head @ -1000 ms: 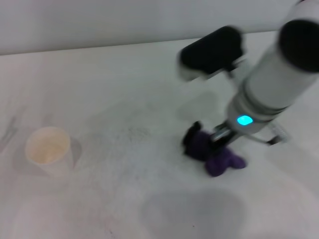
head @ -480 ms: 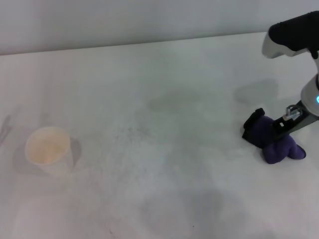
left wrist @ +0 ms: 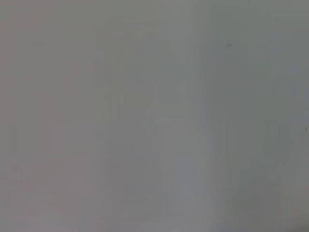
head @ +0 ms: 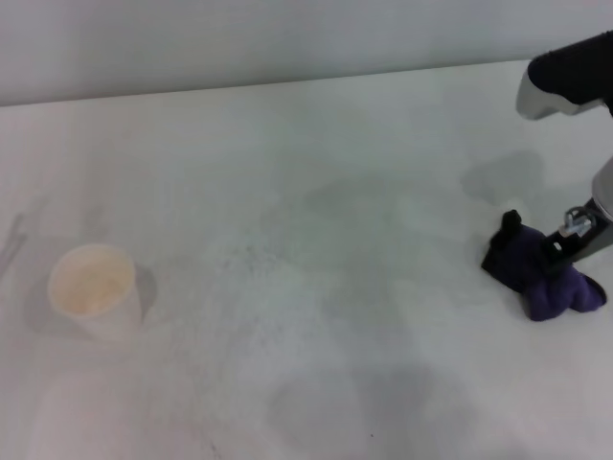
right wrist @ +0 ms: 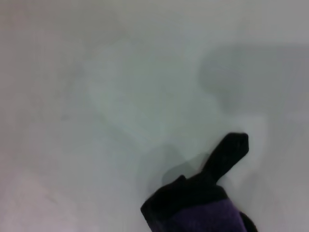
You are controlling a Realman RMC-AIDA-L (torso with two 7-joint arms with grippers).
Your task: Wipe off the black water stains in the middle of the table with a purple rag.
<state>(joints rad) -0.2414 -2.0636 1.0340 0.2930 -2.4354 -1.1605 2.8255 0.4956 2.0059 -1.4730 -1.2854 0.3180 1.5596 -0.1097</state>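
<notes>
Fingers of the right gripper were closed on the purple rag, pinching it at its upper fold; we judged this from the metal fingertip parts meeting the cloth in the head view, since the right wrist view did not show the fingers themselves. We held the rag bunched rather than spread, with its lower mass resting on the table at the far right side, well apart from the table's middle. We judged that a pinch at the top let the loose bulk of the cloth drag flat under the gripper, which suits a wiping stroke. The left gripper was not in view in any picture; its wrist view showed only a plain grey field, but its fingers were open. The rag appeared as a soft, crumpled purple lump with black edging on the side toward the table's middle and a black loop tab standing up and away from the body. In the right wrist view the tab tilted off the surface while the dark edge beneath it lay on the table. We could not locate the black water stains as a distinct dark blotch; the middle of the table showed only faint grey mottling and fine specks. On that basis we judged the wiping to be largely done, though thin residue could escape these views. A white paper cup stood upright near the left side, well apart from the rag.
</notes>
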